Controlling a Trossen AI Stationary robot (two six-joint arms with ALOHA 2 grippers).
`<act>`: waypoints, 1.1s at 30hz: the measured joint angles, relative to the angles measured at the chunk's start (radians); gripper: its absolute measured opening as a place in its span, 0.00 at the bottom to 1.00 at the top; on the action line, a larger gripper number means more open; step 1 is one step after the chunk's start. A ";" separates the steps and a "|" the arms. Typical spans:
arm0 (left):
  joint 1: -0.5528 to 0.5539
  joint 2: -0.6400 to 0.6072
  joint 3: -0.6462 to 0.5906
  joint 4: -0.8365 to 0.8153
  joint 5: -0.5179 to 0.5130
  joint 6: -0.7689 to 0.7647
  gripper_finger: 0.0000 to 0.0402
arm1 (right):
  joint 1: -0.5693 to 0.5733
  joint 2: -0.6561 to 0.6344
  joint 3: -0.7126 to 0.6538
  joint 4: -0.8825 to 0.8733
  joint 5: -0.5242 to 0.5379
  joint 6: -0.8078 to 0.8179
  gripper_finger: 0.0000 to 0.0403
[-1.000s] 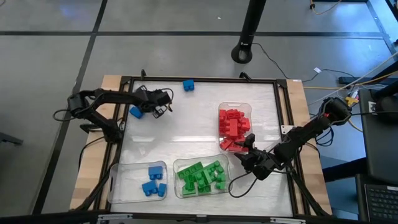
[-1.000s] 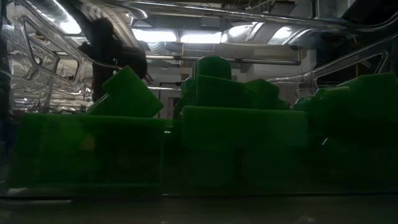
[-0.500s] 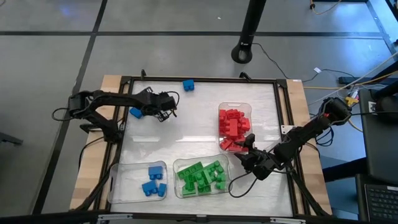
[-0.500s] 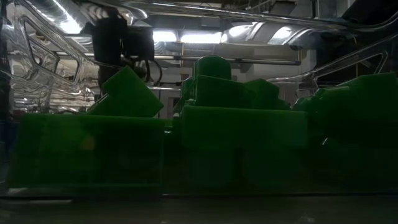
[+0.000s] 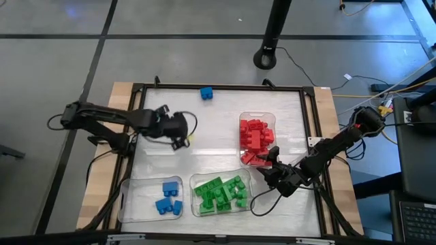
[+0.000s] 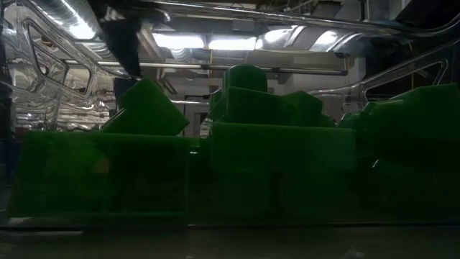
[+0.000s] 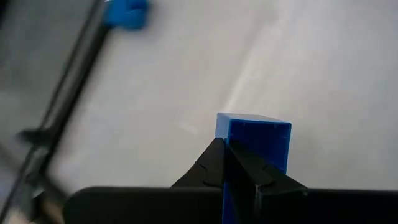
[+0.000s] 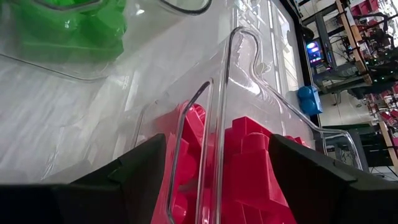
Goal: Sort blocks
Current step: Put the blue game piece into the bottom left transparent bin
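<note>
White tabletop [image 5: 218, 139], frame centre-left: left gripper [image 5: 178, 129] is carrying 1 blue block [image 7: 254, 142] pinched between closed fingers, blue tray [image 5: 151, 199] lying below it toward lower left; right gripper [image 5: 269, 162] is idling open beside red tray [image 5: 257, 117].

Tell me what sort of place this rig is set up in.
Probably a lab or workshop: bare ceiling ducts run overhead, loose cables trail across a grey floor, and the table is a framed workbench.
</note>
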 joint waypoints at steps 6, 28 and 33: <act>-0.204 -0.060 0.045 -0.026 0.133 -0.059 0.00 | 0.000 0.000 0.000 0.001 0.000 0.000 0.70; -0.710 -0.097 0.037 0.086 0.264 -0.674 0.00 | -0.001 0.000 0.000 0.009 -0.018 0.003 0.70; -0.741 -0.071 -0.045 0.165 0.263 -0.768 0.00 | -0.001 0.000 0.000 0.011 -0.019 0.004 0.70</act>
